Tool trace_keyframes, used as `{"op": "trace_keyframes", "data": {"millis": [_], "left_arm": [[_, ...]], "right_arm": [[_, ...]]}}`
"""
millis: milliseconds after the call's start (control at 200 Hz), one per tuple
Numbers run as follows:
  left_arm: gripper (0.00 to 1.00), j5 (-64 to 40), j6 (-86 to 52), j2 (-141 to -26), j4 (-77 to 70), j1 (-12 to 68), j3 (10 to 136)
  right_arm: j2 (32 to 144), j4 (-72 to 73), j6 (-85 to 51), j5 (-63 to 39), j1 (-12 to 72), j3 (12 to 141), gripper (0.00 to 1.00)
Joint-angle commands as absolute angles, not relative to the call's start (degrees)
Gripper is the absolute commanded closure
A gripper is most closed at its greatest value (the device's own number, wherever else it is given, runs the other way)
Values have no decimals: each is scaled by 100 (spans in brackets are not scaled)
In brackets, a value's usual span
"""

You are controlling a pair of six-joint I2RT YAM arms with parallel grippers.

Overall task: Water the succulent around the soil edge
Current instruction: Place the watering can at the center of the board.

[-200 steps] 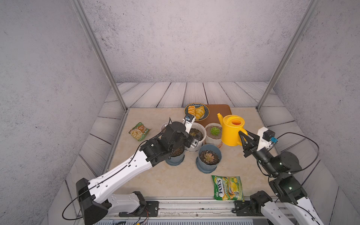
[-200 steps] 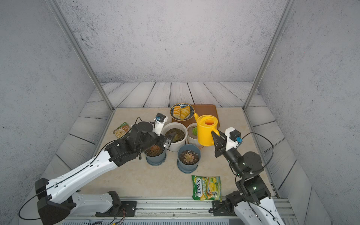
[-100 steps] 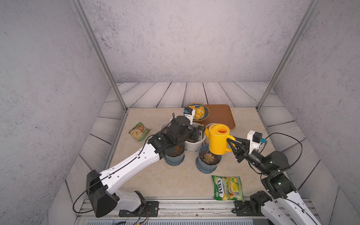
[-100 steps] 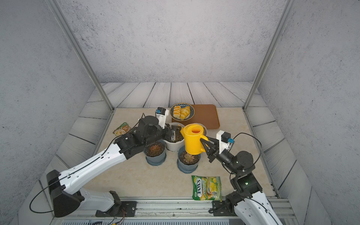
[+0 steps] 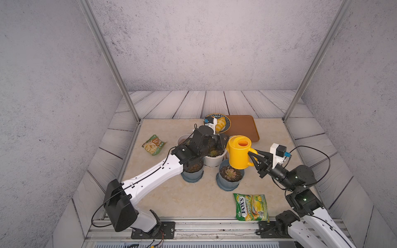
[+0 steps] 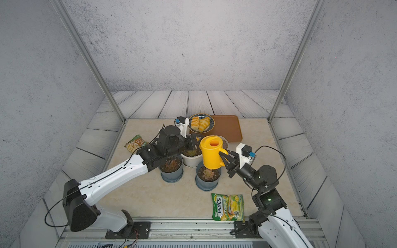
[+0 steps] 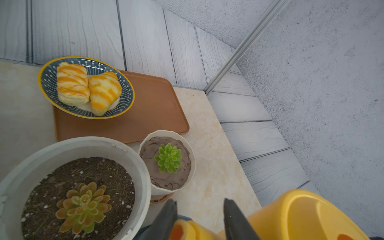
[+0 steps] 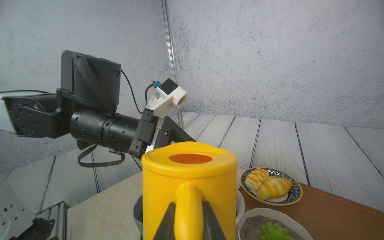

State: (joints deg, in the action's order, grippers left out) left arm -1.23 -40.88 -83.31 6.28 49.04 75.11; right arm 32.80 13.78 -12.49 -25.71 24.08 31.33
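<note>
My right gripper [image 8: 189, 204] is shut on the handle of the yellow watering can [image 5: 239, 152], which hangs upright above a cluster of pots. Just below the can stands a blue-grey pot [image 5: 228, 184] with a pale rosette succulent [image 5: 230, 174]. My left gripper [image 7: 199, 200] reaches over the big white pot [image 7: 143, 172], its fingers closing either side of the can's spout [image 7: 187, 230]. The big white pot holds a reddish-green succulent [image 7: 83, 205]. A small white pot beside it holds a bright green succulent [image 7: 168, 158].
A plate of striped pastries [image 6: 200, 123] rests on a brown tray [image 6: 227, 128] at the back. A second blue-grey pot [image 6: 171, 171] lies under my left arm. A snack packet [image 5: 153, 146] lies to the left. A green candy bag [image 5: 251, 207] lies at the front right.
My right gripper lifted the can off the table and carried it left, over the pots. My left gripper reached forward to the spout and is closing around it.
</note>
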Motion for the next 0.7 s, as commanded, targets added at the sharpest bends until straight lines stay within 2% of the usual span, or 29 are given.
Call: {"op": "trace_keyframes", "data": {"millis": [0,85,165,285,445,696], "left_arm": [[69,-458,-4016,-8350,231,4984,7593],[75,-363,-3782,-8325,334,4978,7693],[79,-322,-3580,-8274,349,4983,7738],[82,-109,-3182,-8173,520,4975,7783],[84,193,-2826,-7857,493,4974,7459],[84,-183,-2625,-7731,510,4973,7259]], "right_arm": [[3675,355,-797,-2382,2700,3670,100],[4180,-358,-500,-2121,3195,4107,100],[4771,-1183,-70,-1472,3964,4631,100],[5503,-2252,84,-738,4807,5381,100],[6005,-3154,-386,-556,4887,6131,100],[6861,-4298,-603,-477,4995,7277,100]]}}
